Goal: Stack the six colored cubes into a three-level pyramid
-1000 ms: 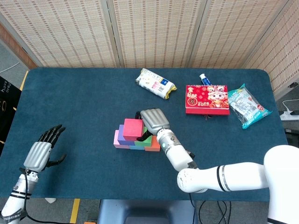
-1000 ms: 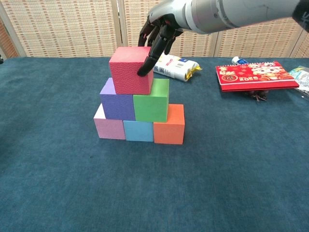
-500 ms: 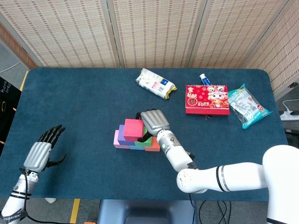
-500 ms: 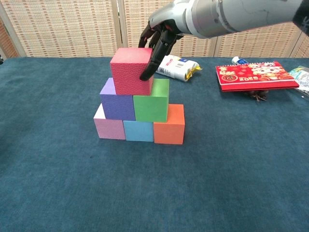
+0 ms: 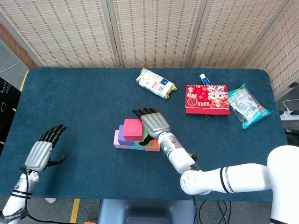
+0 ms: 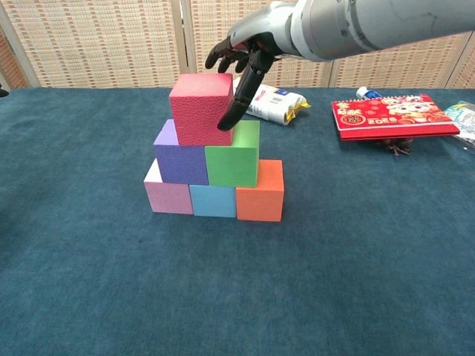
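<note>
The red cube is sitting on top of the pyramid, resting across the purple cube and green cube, which stand on the pink, blue and orange row on the table. The right hand is hanging just to the cube's right and above, fingers spreading, one fingertip touching or nearly touching its right face. A second ago the fingers were gripping that cube; now they are letting go, while the left hand is idling open, well apart.
</note>
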`<state>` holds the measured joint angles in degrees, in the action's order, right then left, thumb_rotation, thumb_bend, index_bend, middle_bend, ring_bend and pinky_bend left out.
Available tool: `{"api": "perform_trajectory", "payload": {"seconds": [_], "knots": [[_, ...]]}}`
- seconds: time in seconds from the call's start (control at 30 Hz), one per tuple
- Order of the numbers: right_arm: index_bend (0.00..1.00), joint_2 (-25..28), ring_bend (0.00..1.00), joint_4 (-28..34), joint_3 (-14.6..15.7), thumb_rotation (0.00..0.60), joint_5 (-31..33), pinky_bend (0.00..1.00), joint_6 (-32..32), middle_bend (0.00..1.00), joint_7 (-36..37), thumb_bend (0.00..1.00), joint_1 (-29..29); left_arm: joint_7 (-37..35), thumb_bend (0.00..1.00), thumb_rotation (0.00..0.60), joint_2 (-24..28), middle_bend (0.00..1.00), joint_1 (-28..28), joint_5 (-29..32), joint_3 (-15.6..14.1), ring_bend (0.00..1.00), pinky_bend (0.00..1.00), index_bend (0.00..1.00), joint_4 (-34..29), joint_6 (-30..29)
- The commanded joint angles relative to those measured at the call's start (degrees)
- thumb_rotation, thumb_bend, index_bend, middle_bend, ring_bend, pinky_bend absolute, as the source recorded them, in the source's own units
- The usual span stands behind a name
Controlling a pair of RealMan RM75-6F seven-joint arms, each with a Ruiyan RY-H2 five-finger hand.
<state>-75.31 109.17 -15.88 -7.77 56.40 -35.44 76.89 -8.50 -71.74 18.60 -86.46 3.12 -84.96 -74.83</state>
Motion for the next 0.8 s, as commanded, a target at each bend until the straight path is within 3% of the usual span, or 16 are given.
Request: {"api": "perform_trajectory", "payload": {"seconds": [0.03,0.2,0.37,0.43,0.53,0.63,0.8], "knots": [[0.0,1.2,0.0,1.2,-0.1,0.6,-0.9,0.1,0.1,0.06,1.0,0.01,-0.9,0.1,0.32,0.6,0.2,0.0,0.1,0.0,0.1,0.0,0.11,0.0,-0.1,-0.1],[0.0,6.4,0.0,6.7,-0.9,0.6,-9.6,0.08,2.6,0.02,8.0,0.0,-7.4,-0.1,0.32,0.6,1.0,0.0,-0.1,0.7,0.8,0.0,0.11,0.0,0.1,-0.7],[0.0,12.4,0.0,11.1,2.1,0.6,-23.8,0.08,8.6,0.02,14.2,0.0,-17.6,-0.6,0.32,0.6,1.8,0.0,-0.7,1.8,1.5,0.0,0.11,0.0,0.7,-1.4],[0.0,14.3,0.0,11.6,4.4,0.6,-31.4,0.1,12.1,0.02,17.3,0.01,-22.8,-0.4,0.32,0.6,2.0,0.0,-1.0,2.4,2.0,0.0,0.11,0.0,1.3,-2.2],[0.02,16.1,0.03,10.1,8.7,0.6,-43.2,0.14,17.3,0.09,22.3,0.1,-30.6,0.1,0.32,0.6,2.3,0.0,-1.7,3.0,2.4,0.0,0.11,0.0,2.4,-3.4],[0.08,17.3,0.09,6.1,13.6,0.6,-54.7,0.22,22.4,0.14,28.3,0.17,-38.5,0.6,0.31,0.6,1.7,0.03,-3.1,3.0,2.5,0.0,0.11,0.03,4.3,-5.9],[0.11,16.6,0.1,-5.3,20.8,0.6,-67.8,0.22,30.8,0.15,39.1,0.18,-50.6,-1.1,0.31,0.6,1.7,0.06,-6.3,1.8,0.6,0.0,0.11,0.07,4.5,-9.2]]}}
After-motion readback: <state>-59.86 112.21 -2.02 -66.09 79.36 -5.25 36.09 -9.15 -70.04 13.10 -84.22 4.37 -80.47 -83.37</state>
